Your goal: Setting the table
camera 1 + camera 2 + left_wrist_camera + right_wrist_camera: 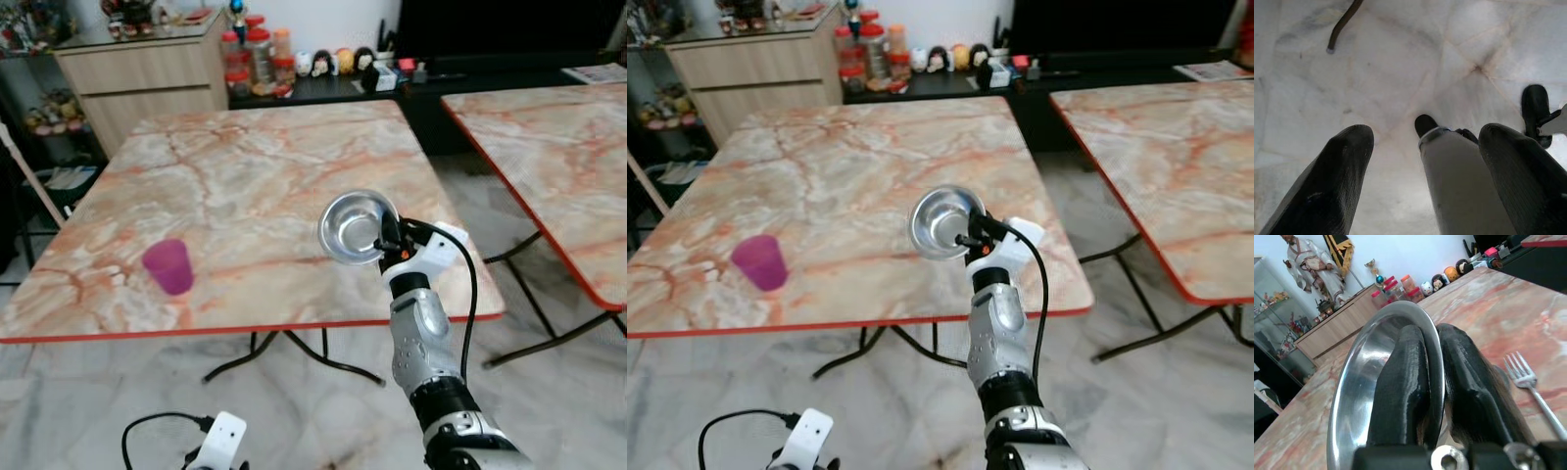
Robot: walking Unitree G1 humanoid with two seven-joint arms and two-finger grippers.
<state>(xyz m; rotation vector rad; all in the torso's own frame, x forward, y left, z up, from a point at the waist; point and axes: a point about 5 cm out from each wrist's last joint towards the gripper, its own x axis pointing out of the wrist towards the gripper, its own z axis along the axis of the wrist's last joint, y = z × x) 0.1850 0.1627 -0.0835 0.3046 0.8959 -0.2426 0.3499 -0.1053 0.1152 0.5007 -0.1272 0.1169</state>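
Note:
My right gripper [388, 233] is shut on the rim of a shiny steel bowl [351, 225], which it holds tilted on edge just above the front right part of the marble table [245, 157]. In the right wrist view one black finger [1400, 377] lies inside the bowl [1359, 401] and the other outside. A fork [1531, 382] lies flat on the table just past the bowl. A pink cup [168, 266] stands upright near the table's front left. My left gripper [1423, 133] hangs open low over the floor.
A second marble table [558, 147] stands to the right across a gap of floor. Behind are a wooden cabinet [137, 73] and a low black shelf with jars [257, 54] and figurines. Table legs [284, 352] cross under the front edge.

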